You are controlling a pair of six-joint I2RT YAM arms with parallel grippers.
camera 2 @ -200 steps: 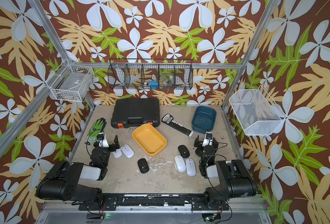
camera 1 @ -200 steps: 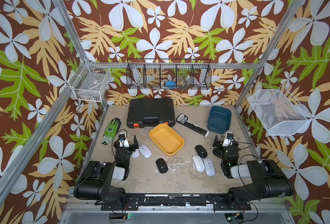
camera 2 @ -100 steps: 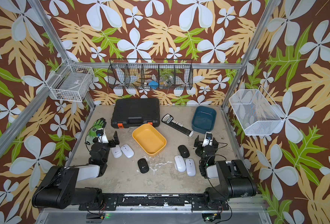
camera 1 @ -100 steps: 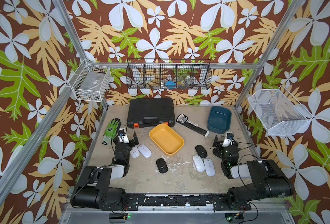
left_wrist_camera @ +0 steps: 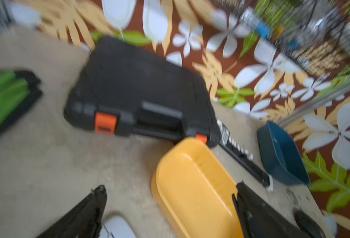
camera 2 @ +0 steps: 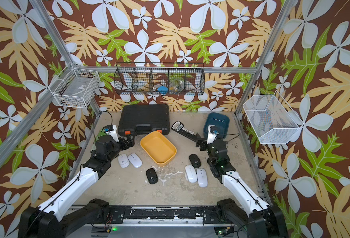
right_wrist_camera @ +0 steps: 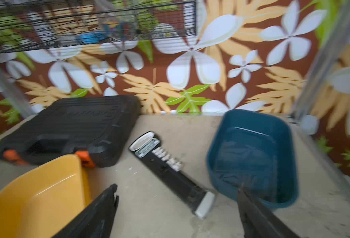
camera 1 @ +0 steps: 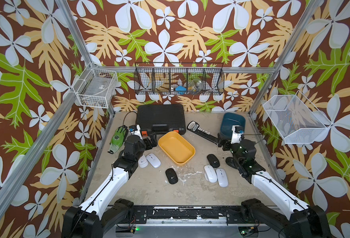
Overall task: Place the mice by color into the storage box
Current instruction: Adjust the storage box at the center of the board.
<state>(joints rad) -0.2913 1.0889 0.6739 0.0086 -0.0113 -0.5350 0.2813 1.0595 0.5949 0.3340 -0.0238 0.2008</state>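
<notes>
Two white mice (camera 1: 142, 161) (camera 1: 153, 160) lie side by side at the left, and another white pair (camera 1: 210, 176) (camera 1: 221, 177) at the right. One black mouse (camera 1: 171, 175) lies in the middle front, another (camera 1: 213, 160) just behind the right pair. An empty yellow box (camera 1: 176, 147) stands mid-table and an empty blue box (camera 1: 232, 125) at the back right. My left gripper (camera 1: 150, 142) (left_wrist_camera: 170, 186) hovers open between the left white mice and the yellow box's left rim. My right gripper (camera 1: 223, 142) (right_wrist_camera: 177, 186) is open and empty by the blue box.
A shut black case (camera 1: 160, 118) with orange latches stands at the back. A long black-and-white remote-like device (camera 1: 203, 131) lies between the boxes, its near end by my right gripper. A green glove (camera 1: 117, 137) lies at the left edge. Wire baskets hang on the walls.
Both arms have stretched toward the back. My left gripper has left the white mice and moved toward the yellow box; my right gripper has moved inward to the remote-like device's end.
</notes>
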